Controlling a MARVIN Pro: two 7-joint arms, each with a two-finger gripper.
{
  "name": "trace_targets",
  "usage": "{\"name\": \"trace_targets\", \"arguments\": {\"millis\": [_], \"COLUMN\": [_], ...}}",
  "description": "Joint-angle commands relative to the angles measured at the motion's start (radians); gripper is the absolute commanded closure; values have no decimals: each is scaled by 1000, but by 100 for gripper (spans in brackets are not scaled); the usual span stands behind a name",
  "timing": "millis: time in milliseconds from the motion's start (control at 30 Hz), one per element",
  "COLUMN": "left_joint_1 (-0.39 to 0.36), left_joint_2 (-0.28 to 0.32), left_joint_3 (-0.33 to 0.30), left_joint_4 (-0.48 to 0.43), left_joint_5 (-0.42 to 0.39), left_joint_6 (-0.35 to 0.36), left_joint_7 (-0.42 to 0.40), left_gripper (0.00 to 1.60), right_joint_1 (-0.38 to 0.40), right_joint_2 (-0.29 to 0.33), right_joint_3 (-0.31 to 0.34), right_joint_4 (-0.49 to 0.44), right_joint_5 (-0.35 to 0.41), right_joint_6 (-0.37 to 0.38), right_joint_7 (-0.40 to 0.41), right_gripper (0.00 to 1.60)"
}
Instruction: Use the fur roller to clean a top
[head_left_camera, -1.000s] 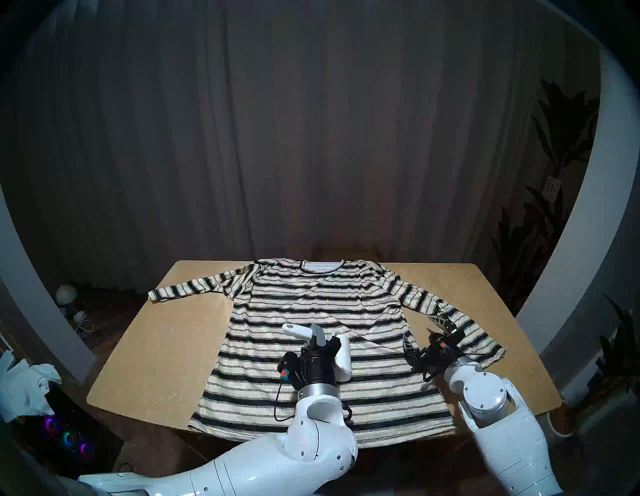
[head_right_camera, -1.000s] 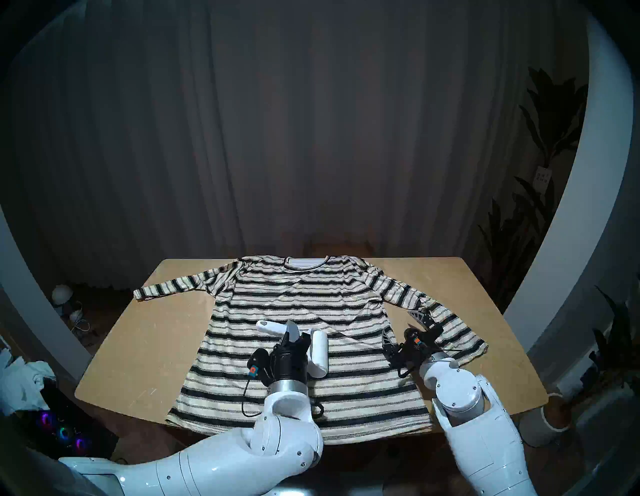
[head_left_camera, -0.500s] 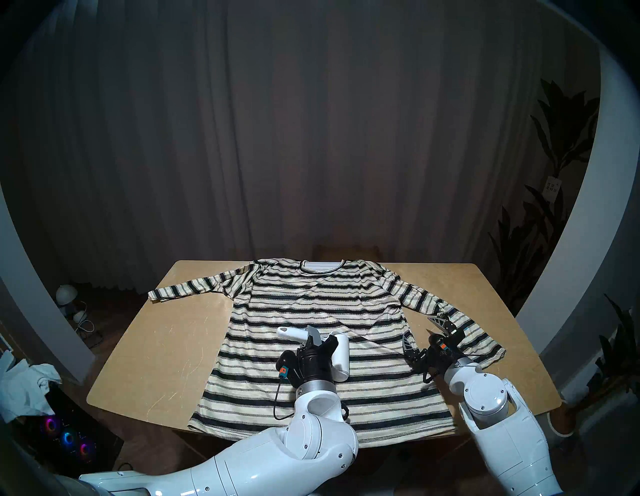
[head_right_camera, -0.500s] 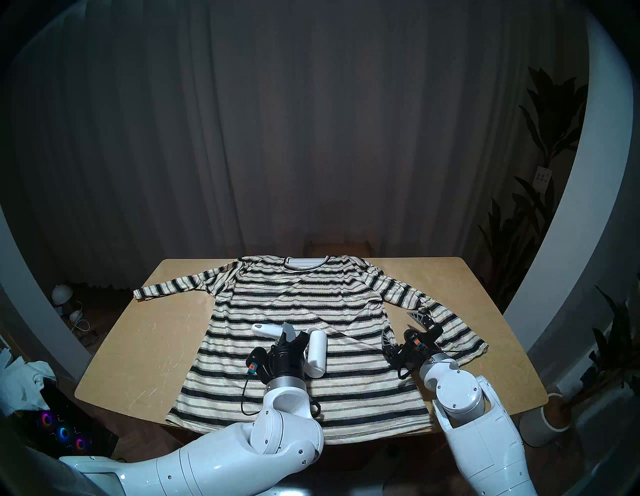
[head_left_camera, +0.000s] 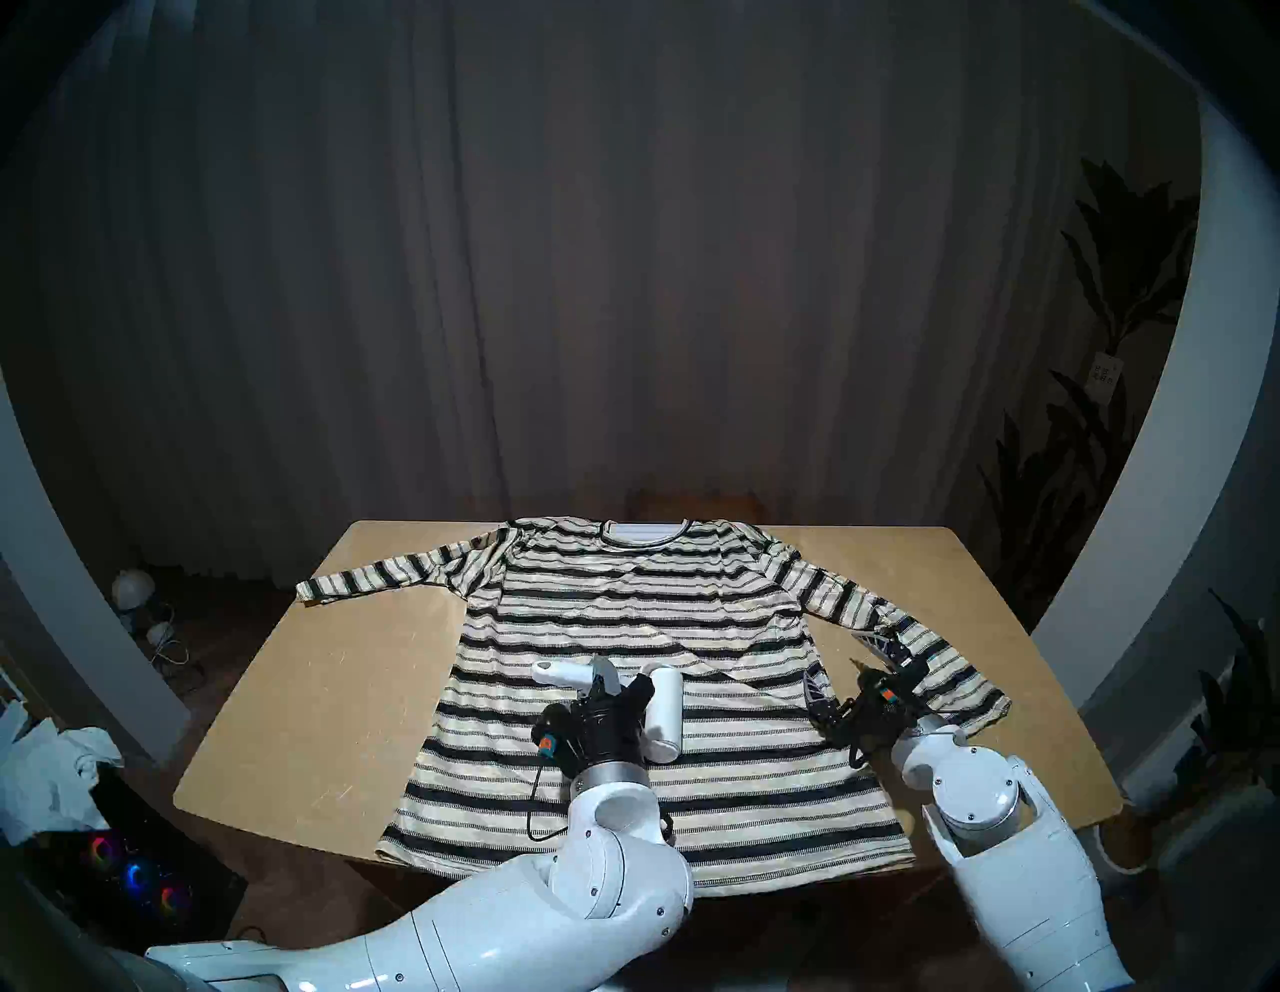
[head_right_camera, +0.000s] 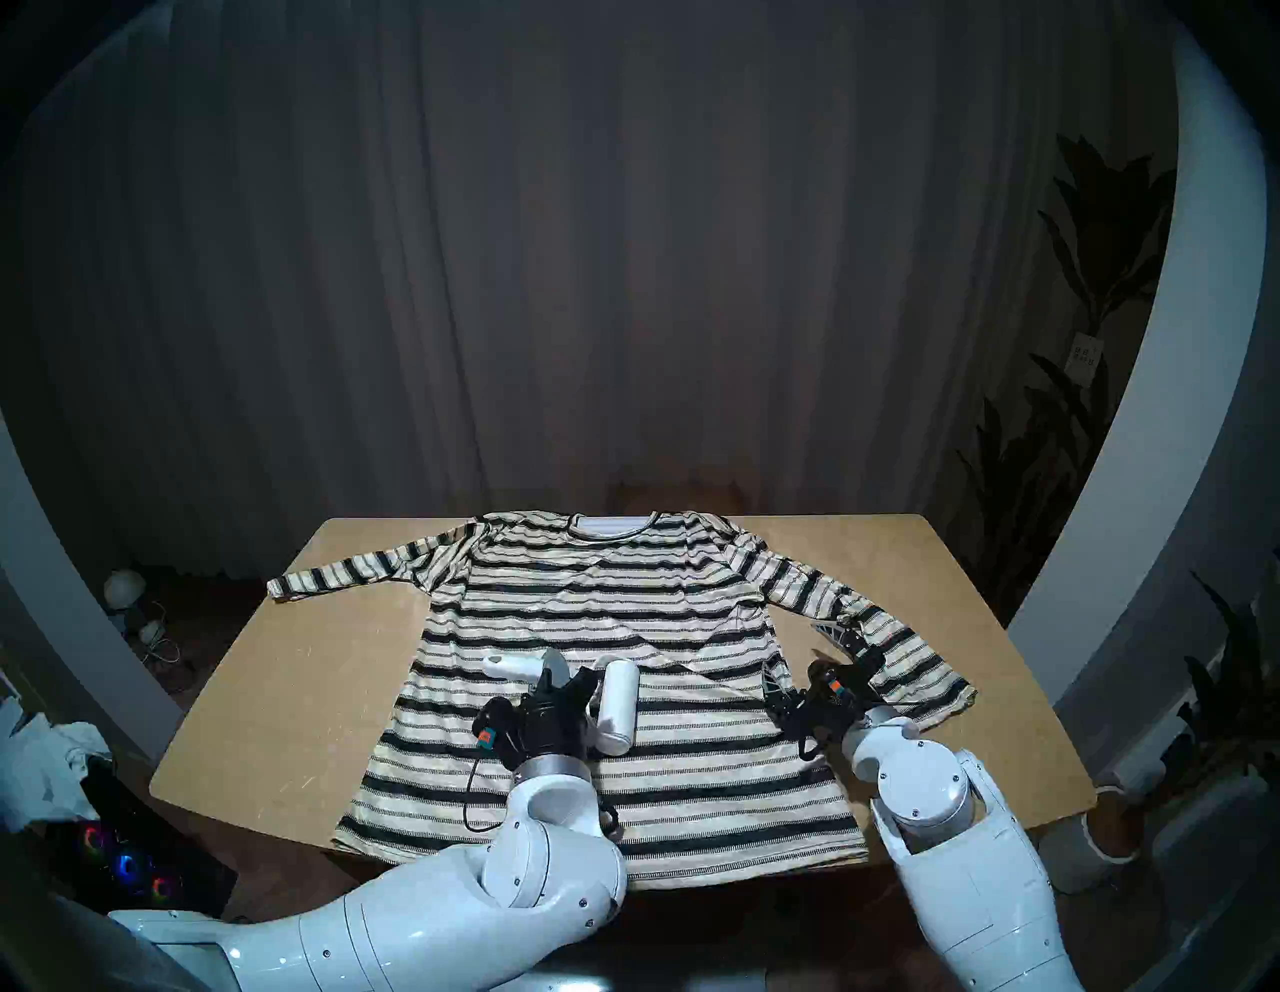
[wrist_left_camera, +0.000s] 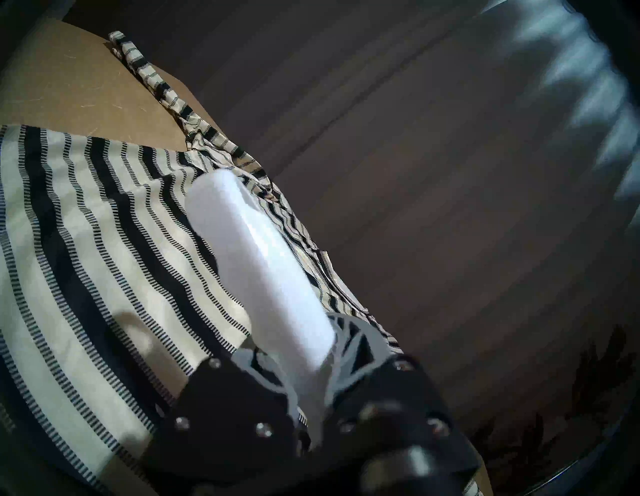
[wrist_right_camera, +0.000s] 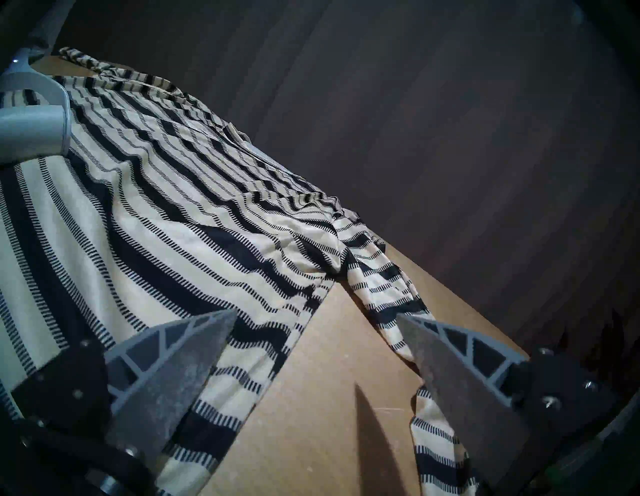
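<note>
Head stereo left view, read from nine o'clock across to three: bare wooden table (head_left_camera: 305, 700), then the striped long-sleeved top (head_left_camera: 644, 603) spread flat with its neck at twelve o'clock and hem at six. Near the shirt's middle the left gripper (head_left_camera: 609, 693) is clamped on the handle of the white lint roller (head_left_camera: 666, 703); the handle tip pokes out toward ten o'clock and the fat cylinder lies on the fabric just to the gripper's three o'clock side. Left wrist view confirms both fingers pressed against the roller's white handle (wrist_left_camera: 277, 277). Farther toward three o'clock the right gripper (head_left_camera: 848, 661) hangs spread wide, holding nothing, over the gap between the shirt's body and its right sleeve (wrist_right_camera: 381, 277).
</note>
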Motion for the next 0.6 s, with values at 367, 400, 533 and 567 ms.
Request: {"name": "trace_targets", "arguments": {"millis": [367,400,533,567], "left_joint_1": [2,1,3,4], "left_joint_2": [46,47,54,55], "left_joint_3": [-18,-20,-28,-31], "left_joint_4": [13,16,18,17], "left_joint_5": [-77,-80,-93,-94], "left_joint_6": [29,30,28,30], "left_joint_7": [-5,-6,-7,-2], "left_gripper": [160,160,160,160], "right_joint_1": [-2,-1,5,6], "right_joint_2": [1,1,1,0], "right_joint_3": [0,0,-3,-3], "right_joint_4": [38,43,58,60], "right_joint_5": [-21,-23,-25,-24], "right_joint_6": [30,31,31,32], "right_joint_7": [-14,-15,-23,-25], "right_gripper": [0,0,0,0]}}
